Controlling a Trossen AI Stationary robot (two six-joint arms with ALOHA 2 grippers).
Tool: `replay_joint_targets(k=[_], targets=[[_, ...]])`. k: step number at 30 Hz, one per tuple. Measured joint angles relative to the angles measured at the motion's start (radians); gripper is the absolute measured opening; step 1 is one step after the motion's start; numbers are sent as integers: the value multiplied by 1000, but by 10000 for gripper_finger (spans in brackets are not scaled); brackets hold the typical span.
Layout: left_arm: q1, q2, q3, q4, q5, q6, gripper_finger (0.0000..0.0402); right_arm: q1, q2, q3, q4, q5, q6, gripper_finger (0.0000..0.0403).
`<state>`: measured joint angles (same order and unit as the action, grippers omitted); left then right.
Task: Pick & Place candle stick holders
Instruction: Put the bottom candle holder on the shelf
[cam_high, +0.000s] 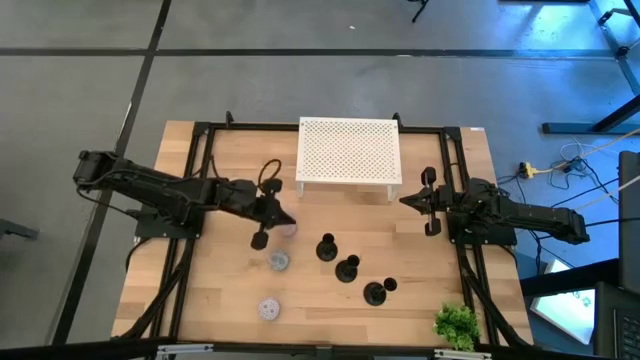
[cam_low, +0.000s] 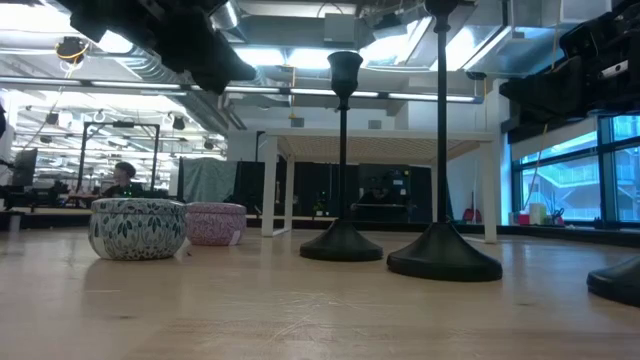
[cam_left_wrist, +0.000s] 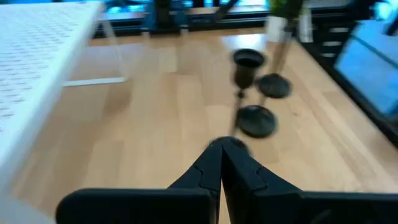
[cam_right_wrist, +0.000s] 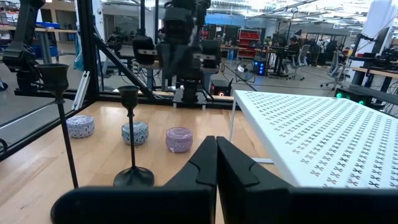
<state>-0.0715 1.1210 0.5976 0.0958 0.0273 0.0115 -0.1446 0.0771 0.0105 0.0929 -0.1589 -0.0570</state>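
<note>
Three black candle stick holders stand upright on their round bases in a slanting row on the wooden table: one (cam_high: 326, 248), a second (cam_high: 347, 268) and a third (cam_high: 375, 292) nearest the front. In the low view two stems (cam_low: 342, 150) (cam_low: 443, 150) rise from wide bases. My left gripper (cam_high: 286, 219) (cam_left_wrist: 221, 152) is shut on nothing, left of the row and raised above the table, pointing toward the nearest holder (cam_left_wrist: 249, 68). My right gripper (cam_high: 405, 200) (cam_right_wrist: 216, 146) waits shut on nothing at the table's right side.
A white perforated stand (cam_high: 349, 152) sits at the far middle. Three small round tins lie left of the holders: pink (cam_high: 285, 230), patterned (cam_high: 279, 261) and another (cam_high: 268, 309). A green plant (cam_high: 457, 323) is at the front right corner. Black frame rails run along both sides.
</note>
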Motion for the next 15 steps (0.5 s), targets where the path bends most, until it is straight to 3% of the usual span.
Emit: replay_joint_targets(k=[4,15], targets=[[11,0,0,12,10,-1,4,0,0,0,0,0,0,1],[1,0,0,74,184,51,4,0,0,0,0,0,0,1]])
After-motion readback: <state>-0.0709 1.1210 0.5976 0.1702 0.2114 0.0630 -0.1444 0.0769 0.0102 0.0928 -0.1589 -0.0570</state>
